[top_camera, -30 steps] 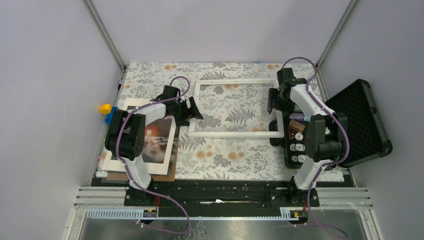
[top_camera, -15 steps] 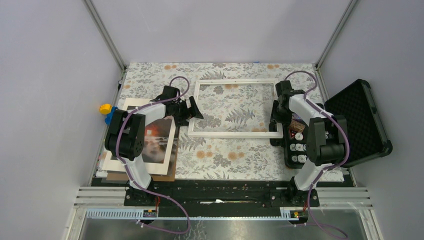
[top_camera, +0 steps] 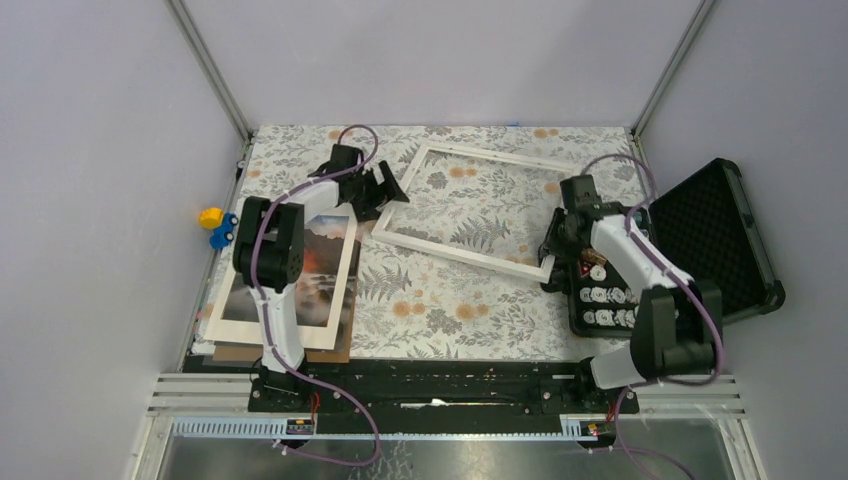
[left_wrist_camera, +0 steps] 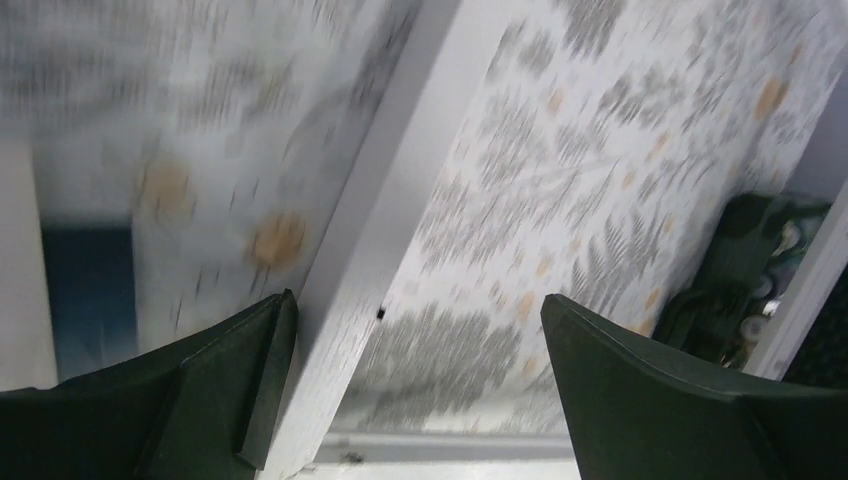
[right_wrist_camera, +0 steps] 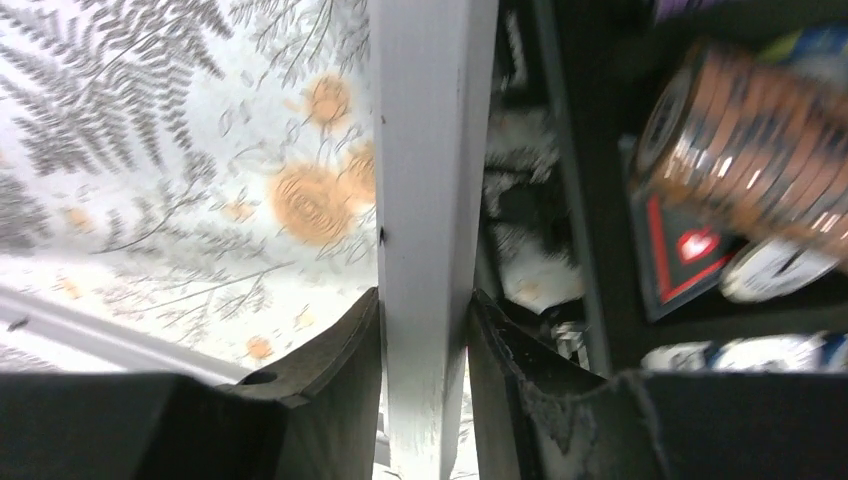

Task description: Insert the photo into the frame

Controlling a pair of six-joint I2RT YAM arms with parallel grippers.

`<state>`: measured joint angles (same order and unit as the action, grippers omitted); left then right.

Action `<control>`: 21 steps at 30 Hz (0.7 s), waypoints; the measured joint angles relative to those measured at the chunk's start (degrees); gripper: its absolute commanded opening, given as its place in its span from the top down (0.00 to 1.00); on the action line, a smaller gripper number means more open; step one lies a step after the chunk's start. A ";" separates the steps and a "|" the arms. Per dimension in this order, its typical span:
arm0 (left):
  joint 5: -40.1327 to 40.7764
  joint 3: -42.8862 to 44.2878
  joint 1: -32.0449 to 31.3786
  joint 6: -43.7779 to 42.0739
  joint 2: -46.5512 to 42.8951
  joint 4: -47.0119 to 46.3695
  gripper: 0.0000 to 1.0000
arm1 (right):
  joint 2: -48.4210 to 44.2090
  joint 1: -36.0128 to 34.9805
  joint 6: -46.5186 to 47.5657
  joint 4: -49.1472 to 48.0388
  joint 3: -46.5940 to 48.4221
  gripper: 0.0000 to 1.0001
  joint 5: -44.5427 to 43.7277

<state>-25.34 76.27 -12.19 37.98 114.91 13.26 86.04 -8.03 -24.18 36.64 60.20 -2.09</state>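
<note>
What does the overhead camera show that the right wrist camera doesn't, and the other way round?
Only the overhead view shows the photo lying on the left, the left hand open at the frame's left corner, and the whole frame sitting askew on the table. Only the right wrist view shows, close up, the right hand with its fingers pressed against both sides of the frame's white bar. Both show the frame, the floral cloth and the black case.
</note>
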 measured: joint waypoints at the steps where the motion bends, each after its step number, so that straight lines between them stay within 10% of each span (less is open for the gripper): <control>1: 0.33 3.76 0.09 -0.13 2.21 1.01 0.02 | -2.32 -0.37 -2.43 -0.96 -2.12 1.00 0.94; 6: 2.25 25.81 -0.31 -2.67 12.52 8.33 0.01 | -12.57 -2.60 -17.03 -5.35 -12.28 1.00 1.53; 12: 10.34 32.46 -0.46 -6.10 8.87 18.27 0.02 | -17.22 -6.47 -25.99 -7.45 -14.75 1.00 -5.95; 21: 9.53 -4.63 -2.36 3.48 -23.87 16.31 0.01 | -16.74 -13.05 -34.49 -9.97 -15.87 1.00 -14.53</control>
<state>-15.81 71.64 -14.55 41.45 91.05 29.56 69.30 -21.08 -58.67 26.68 44.34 -16.62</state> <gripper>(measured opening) 0.986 0.392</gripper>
